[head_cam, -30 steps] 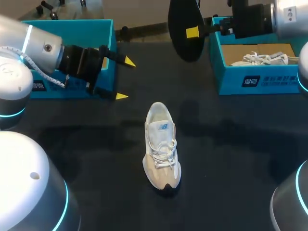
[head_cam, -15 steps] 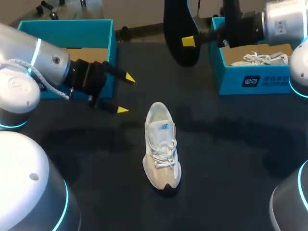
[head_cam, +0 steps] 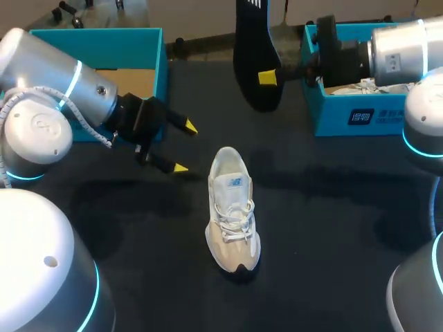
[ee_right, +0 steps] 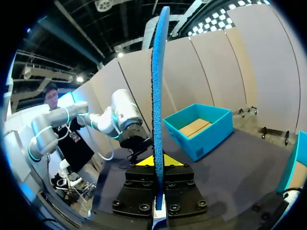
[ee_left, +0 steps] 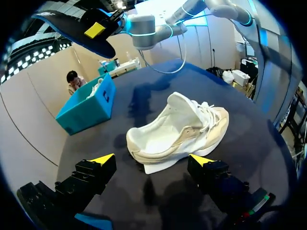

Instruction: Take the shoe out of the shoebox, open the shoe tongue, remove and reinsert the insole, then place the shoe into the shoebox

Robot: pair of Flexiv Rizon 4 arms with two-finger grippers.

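From above, the shoe point(head_cam: 233, 211) lies on the table point(head_cam: 332, 228), out of its box point(head_cam: 360, 116); the right gripper point(head_cam: 270, 76) pinches the insole point(head_cam: 253, 41) aloft. Left wrist: the left gripper point(ee_left: 152, 159) gapes empty near the heel, likely to steady it. Right wrist: the insole stands edge-on, clamped

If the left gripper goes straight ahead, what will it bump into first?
Probably the white shoe. It lies on the table right ahead of the left gripper, in line with its open jaws, with nothing in between.

Open table point(head_cam: 332, 214) around shoe point(head_cam: 232, 216) (every side)
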